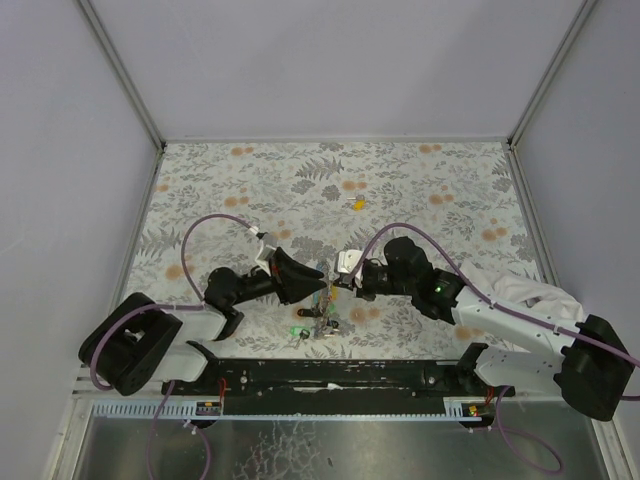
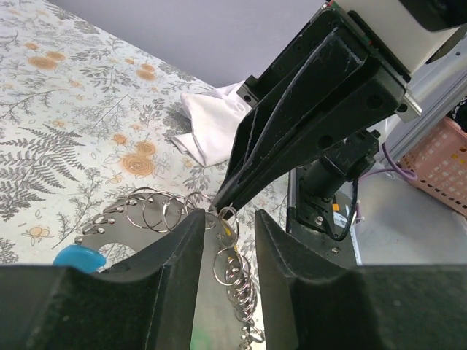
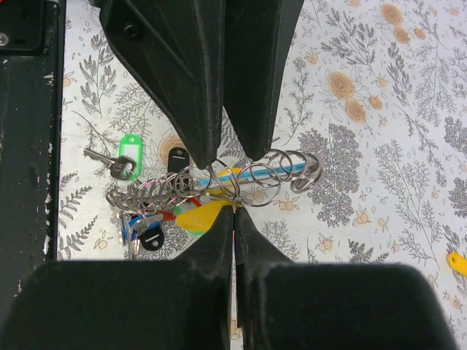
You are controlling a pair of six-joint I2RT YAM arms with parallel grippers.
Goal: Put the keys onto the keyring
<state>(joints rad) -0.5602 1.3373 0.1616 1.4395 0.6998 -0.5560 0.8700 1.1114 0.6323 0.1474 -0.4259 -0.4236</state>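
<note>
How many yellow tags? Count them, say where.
2: one yellow tag within the key bunch, another yellow tag alone farther out on the tablecloth. More may be hidden.

Floral tablecloth; crumpled white cloth at right; pink basket off table.

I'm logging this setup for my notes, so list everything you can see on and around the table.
floral cloth: one, white with grey and orange print, covering the table
silvery rings: linked chain, count unclear, centre front
capped keys: cluster, green, black, blue, red, yellow, beside the rings
loose yellow key: one, alone farther back
light-blue strip: one, among the rings
white cloth: one, right side by the arm
pink basket: one, off the table
left pincer: black, open, over the rings
right pincer: black, shut, pinching a ring
</note>
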